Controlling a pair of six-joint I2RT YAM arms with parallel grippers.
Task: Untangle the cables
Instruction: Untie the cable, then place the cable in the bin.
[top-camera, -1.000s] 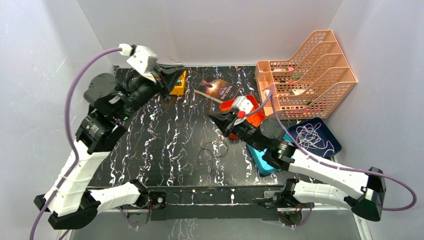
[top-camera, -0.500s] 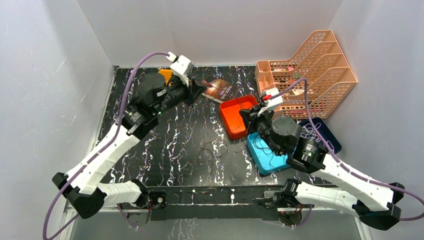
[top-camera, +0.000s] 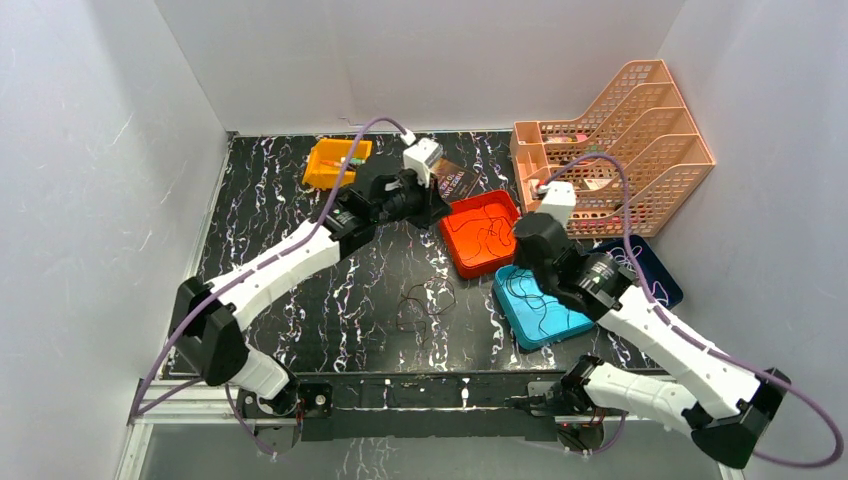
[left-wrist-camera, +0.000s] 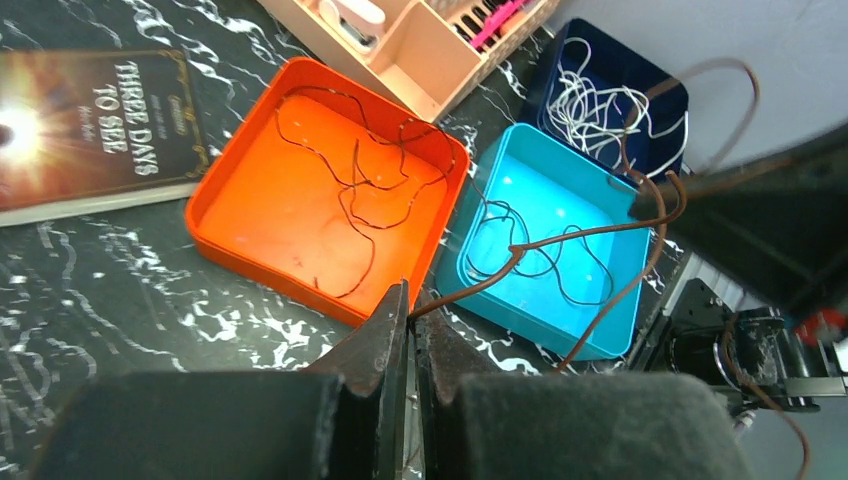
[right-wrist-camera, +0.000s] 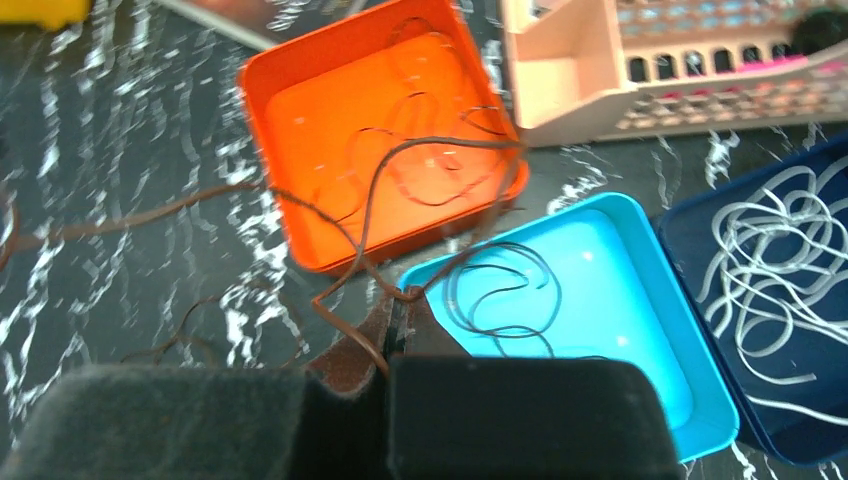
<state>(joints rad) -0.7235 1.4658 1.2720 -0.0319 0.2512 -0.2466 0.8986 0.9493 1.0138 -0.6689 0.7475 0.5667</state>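
You have the left gripper (left-wrist-camera: 411, 312) and the right gripper (right-wrist-camera: 393, 318) each pinched tight on one brown cable (left-wrist-camera: 590, 232) strung over the orange tray (top-camera: 455, 216). Other cables (left-wrist-camera: 350, 190) lie inside that tray and just beside it.

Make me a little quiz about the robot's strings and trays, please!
1. True or false: the white cord lies in the dark blue tray.
2. What colour is the tray holding the black cord? A orange, B light blue, C yellow.
3. What is the left pincer pinching?

Key: 1 true. 2 B. 3 a brown cord.
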